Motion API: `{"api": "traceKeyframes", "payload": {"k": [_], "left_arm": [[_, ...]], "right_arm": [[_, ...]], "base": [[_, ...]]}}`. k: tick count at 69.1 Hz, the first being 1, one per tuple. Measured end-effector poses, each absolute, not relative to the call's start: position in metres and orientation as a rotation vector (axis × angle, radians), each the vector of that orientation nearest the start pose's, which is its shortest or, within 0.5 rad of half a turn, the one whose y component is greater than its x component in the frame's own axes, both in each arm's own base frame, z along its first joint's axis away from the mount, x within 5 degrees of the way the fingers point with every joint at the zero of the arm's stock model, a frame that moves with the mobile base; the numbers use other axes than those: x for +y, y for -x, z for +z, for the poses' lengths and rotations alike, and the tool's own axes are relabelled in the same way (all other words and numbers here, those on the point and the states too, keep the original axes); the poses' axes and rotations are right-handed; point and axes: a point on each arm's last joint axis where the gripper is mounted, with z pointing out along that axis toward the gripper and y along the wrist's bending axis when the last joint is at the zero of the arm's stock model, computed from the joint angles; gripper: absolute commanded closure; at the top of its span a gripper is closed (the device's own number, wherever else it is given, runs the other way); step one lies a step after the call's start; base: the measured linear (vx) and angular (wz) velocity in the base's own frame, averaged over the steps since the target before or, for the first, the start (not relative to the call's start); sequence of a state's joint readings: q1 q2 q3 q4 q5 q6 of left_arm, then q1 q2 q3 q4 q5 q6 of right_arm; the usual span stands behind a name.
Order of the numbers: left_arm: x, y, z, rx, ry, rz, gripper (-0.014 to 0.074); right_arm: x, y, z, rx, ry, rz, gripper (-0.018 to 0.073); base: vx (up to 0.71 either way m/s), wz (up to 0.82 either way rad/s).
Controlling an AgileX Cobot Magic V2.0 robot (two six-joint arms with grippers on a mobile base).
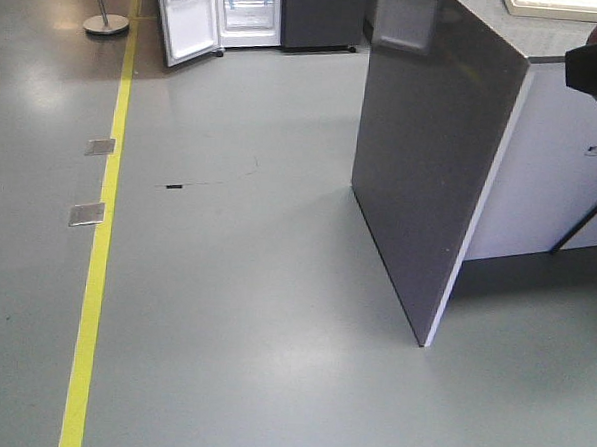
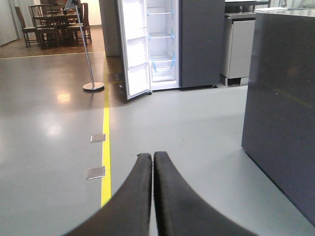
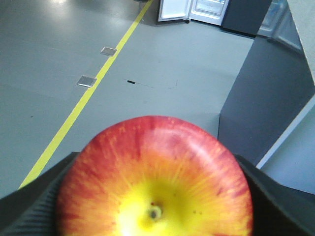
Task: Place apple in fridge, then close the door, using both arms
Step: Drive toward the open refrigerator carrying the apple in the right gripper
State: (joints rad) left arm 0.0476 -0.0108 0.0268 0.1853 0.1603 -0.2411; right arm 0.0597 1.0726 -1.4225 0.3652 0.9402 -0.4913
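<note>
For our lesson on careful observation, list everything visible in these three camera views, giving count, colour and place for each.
apple: one, red and yellow, in the right gripper
fridge: one, dark grey outside, white inside, far across the floor
door: one, white lining, swung open
counter: one, grey top, dark side panel, nearby
floor line: one, yellow, along the floor
floor plates: two, metal grey, beside the line
pole stand: one, silver, near the door
chairs: several, brown, far background
left gripper: one, black, shut, empty
right gripper: one, black, shut on the apple
</note>
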Motion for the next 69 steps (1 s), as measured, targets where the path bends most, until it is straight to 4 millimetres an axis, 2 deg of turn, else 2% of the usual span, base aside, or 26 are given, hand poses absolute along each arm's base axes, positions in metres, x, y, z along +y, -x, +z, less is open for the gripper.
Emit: {"api": "traceKeyframes", "payload": {"k": [69], "left_arm": [[0.0054, -0.0562, 0.1904, 1.654, 0.11, 0.016, 0.0604]], "right_arm": [[0.0378, -0.1926, 0.476, 1.958, 0.51, 0.166, 0.0483]], "base": [[0.1, 0.07]]}}
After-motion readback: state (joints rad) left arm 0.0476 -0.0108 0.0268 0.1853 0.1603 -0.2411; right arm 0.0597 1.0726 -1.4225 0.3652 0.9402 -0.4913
